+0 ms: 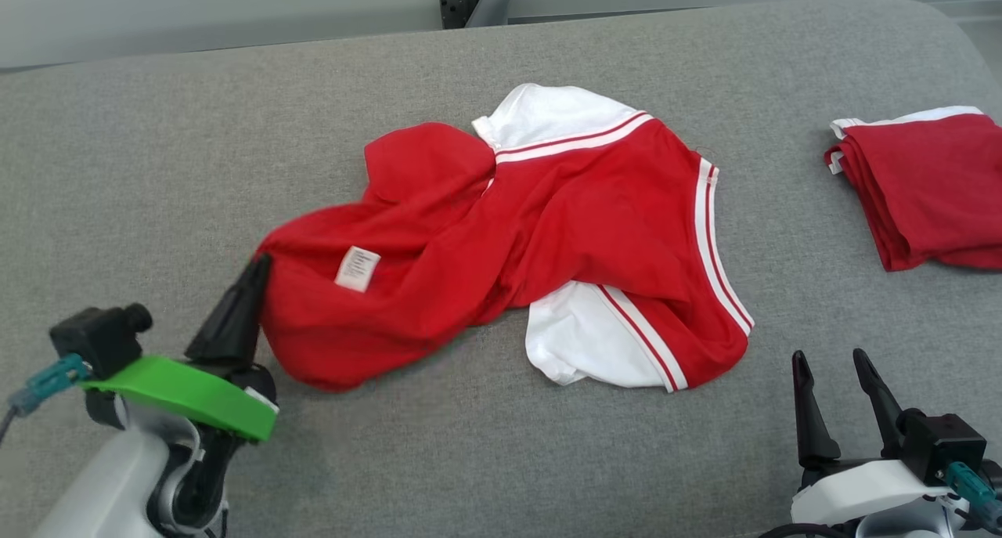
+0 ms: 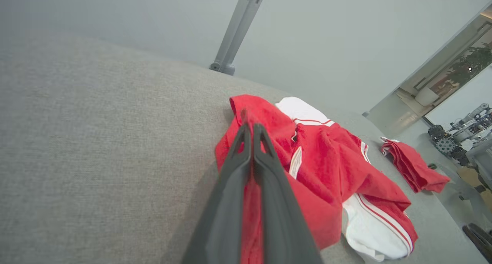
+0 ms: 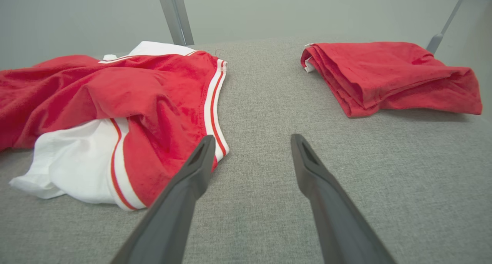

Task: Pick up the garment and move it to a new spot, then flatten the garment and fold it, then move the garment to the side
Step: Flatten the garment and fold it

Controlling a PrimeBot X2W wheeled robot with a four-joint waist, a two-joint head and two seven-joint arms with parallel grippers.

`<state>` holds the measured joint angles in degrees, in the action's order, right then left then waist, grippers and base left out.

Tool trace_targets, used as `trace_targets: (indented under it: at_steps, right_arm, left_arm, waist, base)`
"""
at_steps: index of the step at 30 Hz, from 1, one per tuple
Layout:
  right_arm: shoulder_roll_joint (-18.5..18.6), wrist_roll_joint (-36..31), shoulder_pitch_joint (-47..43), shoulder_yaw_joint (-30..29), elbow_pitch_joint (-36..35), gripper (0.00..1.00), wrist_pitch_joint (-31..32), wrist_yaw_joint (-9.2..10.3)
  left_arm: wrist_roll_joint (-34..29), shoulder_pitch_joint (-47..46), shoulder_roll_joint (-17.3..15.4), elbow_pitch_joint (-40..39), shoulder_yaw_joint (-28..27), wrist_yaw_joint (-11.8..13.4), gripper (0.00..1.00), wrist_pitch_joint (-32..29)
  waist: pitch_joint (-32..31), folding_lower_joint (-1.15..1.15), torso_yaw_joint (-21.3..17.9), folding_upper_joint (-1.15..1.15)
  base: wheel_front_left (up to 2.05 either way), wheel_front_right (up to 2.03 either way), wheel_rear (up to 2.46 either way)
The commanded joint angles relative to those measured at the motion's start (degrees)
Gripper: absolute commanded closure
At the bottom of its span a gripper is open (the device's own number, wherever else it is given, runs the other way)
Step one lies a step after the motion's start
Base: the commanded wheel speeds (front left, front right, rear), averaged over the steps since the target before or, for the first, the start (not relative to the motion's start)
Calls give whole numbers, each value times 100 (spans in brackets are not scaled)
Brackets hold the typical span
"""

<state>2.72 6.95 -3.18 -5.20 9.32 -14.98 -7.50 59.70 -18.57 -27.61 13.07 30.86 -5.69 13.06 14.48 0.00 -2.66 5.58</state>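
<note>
- While the pick-up is only beginning, the left gripper (image 1: 257, 262) is clamped on the near-left edge of the red-and-white shirt (image 1: 564, 225). Its 2 fingers are pressed together with red cloth pinched between them, an edge hold that should let the cloth hang free once raised.
- Just right of those fingertips, the white care label (image 1: 358, 269) faces up, so the shirt is probably partly inside out. The crumpled bulk spreads ahead and rightward on the grey padded table (image 1: 156, 170), apparently not yet lifted.
- Further right, the right gripper (image 1: 829, 355) sits low with its fingers spread wide and nothing between them. The shirt lies just ahead-left of it, seemingly untouched, so this gripper is likely waiting for a 2nd corner.
- Ahead-right of that gripper, well apart, a folded red garment (image 1: 931, 185) lies by the table's edge, presumably set aside to keep the middle free.
</note>
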Motion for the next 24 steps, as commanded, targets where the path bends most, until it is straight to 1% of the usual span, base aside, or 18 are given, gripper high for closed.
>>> trace_targets:
  at_steps: [1,5,8,10,13,15,17,21,24]
  right_arm:
    - [16,1,13,-18,-13,0,-8,3]
    - [16,2,34,-19,-20,0,-8,3]
    - [17,-15,32,-36,-30,0,-8,3]
    - [16,-35,19,-54,-43,0,-8,3]
    - [16,-64,-16,-71,-48,0,-8,3]
    - [16,-65,-22,-44,-42,0,-8,3]
    - [17,-56,-16,-17,-34,0,-8,3]
    - [16,-38,-38,12,-30,0,-8,3]
    - [17,-66,-83,-11,-32,0,-8,3]
  left_arm:
    - [-114,-91,-58,-36,-107,37,100,69]
    - [-311,-219,-51,-119,-527,89,100,183]
    - [-415,-204,83,-237,-970,44,100,216]
    - [-403,-159,258,-359,-1426,-13,100,216]
    - [154,103,662,-419,-1855,-134,100,207]
    - [345,276,682,-318,-1878,-167,100,205]
    - [319,491,685,-129,-1742,-189,100,205]
    - [4,855,604,298,-1367,-187,100,206]
    - [-210,1108,706,471,-1241,-188,100,207]
  waist:
    - [6,0,10,0]
    - [18,0,28,0]
    - [17,0,39,0]
    - [20,0,56,0]
    - [6,0,79,0]
    - [2,0,75,0]
    - [-8,0,66,0]
    - [8,0,82,0]
    - [12,0,114,0]
  base:
    - [0,0,0]
    - [0,0,0]
    - [0,0,0]
    - [0,0,0]
    - [0,0,0]
    - [0,0,0]
    - [0,0,0]
    - [0,0,0]
    - [0,0,0]
